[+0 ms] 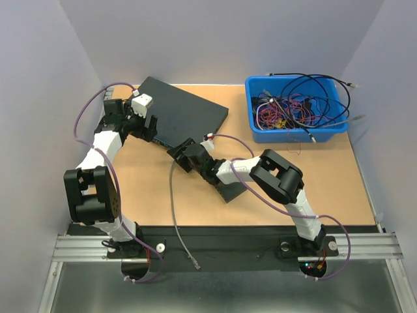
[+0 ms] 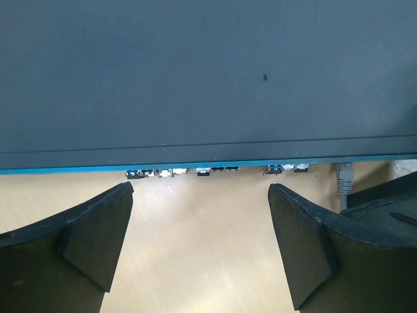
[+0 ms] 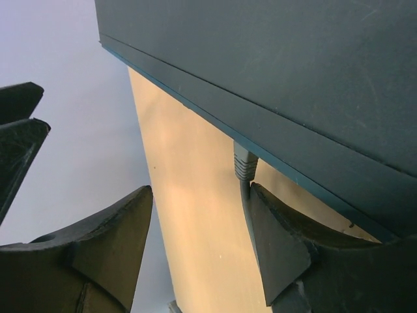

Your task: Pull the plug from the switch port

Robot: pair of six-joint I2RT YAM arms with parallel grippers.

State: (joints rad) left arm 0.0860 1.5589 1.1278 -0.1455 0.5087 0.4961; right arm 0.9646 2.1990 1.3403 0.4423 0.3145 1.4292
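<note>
The switch [image 1: 179,109] is a flat black box lying askew at the back left of the table. Its front edge, trimmed in blue, carries a row of ports [image 2: 215,171]. A grey plug [image 3: 244,163] sits in one port, also seen as the plug [image 2: 343,175] at the right of the row. Its grey cable [image 1: 173,195] trails toward the near edge. My right gripper [image 3: 201,190] is open at that front edge, and its right finger [image 3: 277,241] lies against the cable just below the plug. My left gripper [image 2: 201,188] is open, facing the ports left of the plug with nothing between its fingers.
A blue bin [image 1: 260,134] full of tangled cables stands at the back right. A small black plate [image 1: 229,192] lies under my right arm. The grey cable's loose end [image 1: 194,263] hangs past the near rail. Pale walls close in on the left, back and right.
</note>
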